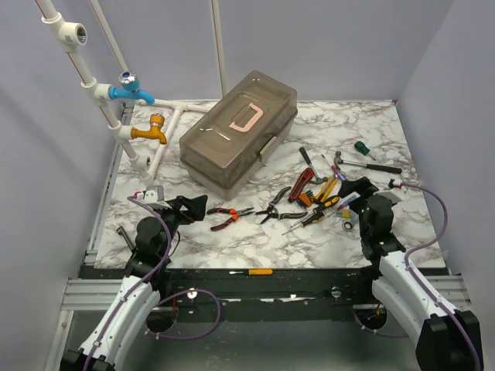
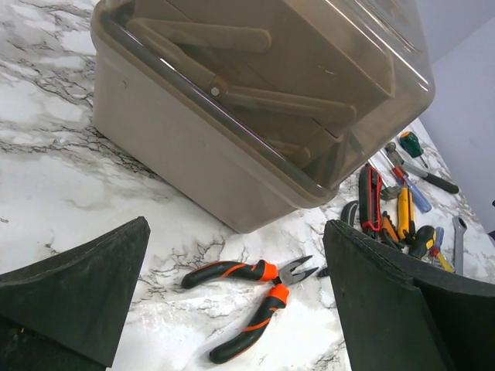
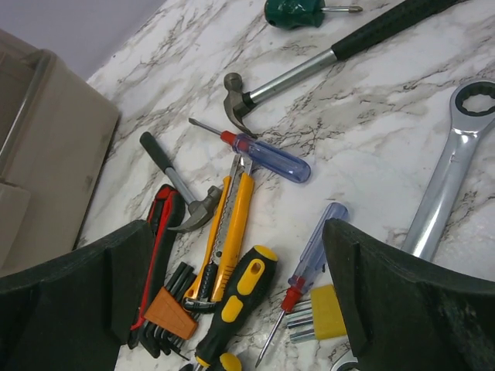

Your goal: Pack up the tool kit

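The toolbox [image 1: 238, 133] is a large beige-grey plastic case with a smoky see-through lid [image 1: 259, 97] and a pink handle [image 1: 244, 118] lying flat on top. It stands at an angle on the far-left part of the marble-patterned table [image 1: 232, 241], and its lid is down. In the left wrist view, folded trays show dimly through the lid; whether they hold anything cannot be told.

The tools lie loose on the table, outside the box. Orange-and-black pliers [image 2: 247, 297] lie just in front of the box. To the right is a cluster: a hammer [image 3: 309, 69], a green-handled screwdriver [image 3: 298, 11], a blue-handled screwdriver [image 3: 267, 154], a yellow utility knife [image 3: 228, 232] and a wrench [image 3: 452, 162].

The left gripper [image 1: 193, 209] is near the pliers, jaws spread wide, holding nothing. The right gripper [image 1: 357, 189] is over the cluster, jaws equally wide, holding nothing.
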`<state>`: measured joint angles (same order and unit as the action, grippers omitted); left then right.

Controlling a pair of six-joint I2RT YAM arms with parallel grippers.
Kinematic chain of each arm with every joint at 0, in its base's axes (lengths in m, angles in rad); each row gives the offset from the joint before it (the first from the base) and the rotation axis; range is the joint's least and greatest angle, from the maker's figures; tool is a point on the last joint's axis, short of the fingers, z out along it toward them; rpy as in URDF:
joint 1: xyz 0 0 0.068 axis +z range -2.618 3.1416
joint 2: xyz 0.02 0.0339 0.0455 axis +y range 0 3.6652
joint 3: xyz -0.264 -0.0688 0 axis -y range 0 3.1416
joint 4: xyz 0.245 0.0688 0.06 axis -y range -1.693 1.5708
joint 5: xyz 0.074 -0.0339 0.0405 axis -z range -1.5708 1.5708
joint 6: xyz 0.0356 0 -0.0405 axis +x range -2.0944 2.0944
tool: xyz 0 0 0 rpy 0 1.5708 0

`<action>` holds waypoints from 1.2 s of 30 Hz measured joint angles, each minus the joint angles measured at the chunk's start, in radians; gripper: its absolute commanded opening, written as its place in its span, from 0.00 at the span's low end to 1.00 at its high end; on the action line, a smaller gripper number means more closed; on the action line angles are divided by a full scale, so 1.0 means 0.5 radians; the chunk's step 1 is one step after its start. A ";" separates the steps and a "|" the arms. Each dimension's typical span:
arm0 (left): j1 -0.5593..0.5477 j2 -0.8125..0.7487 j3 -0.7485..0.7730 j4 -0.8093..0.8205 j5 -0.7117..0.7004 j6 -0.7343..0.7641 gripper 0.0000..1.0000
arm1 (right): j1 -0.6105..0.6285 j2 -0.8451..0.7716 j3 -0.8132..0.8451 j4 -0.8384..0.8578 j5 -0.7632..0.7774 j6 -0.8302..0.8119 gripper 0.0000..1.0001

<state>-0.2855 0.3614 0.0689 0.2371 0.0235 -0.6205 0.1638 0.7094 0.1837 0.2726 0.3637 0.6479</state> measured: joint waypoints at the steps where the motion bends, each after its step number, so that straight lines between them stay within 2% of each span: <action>1: 0.000 -0.001 0.001 0.002 0.002 0.001 0.99 | 0.000 0.010 0.000 -0.005 0.008 0.014 1.00; 6: 0.000 -0.047 0.002 0.007 0.075 0.018 0.99 | 0.000 0.095 0.003 -0.014 0.001 0.085 1.00; 9: 0.000 -0.106 0.000 0.087 0.212 0.021 0.99 | -0.001 0.180 0.029 -0.008 -0.124 0.095 1.00; 14: -0.014 -0.137 0.043 0.087 0.314 -0.002 0.99 | -0.001 0.304 0.101 0.095 -0.537 0.143 1.00; 20: -0.257 -0.037 0.394 -0.066 0.256 -0.042 0.98 | 0.000 0.587 0.305 0.348 -1.048 0.318 1.00; 28: -0.500 0.636 1.159 -0.340 0.148 0.174 0.98 | 0.037 0.931 0.505 0.700 -1.361 0.555 1.00; 34: -0.565 1.274 1.765 -0.719 0.073 0.504 0.98 | 0.077 1.163 0.550 0.887 -1.450 0.689 1.00; 36: -0.568 1.553 2.066 -0.906 -0.008 0.624 0.98 | 0.098 1.242 0.568 0.948 -1.463 0.730 1.00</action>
<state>-0.5697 1.1378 1.1019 -0.2161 0.0193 -0.3084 0.2127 1.3304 0.4679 0.7467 -0.3679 1.0130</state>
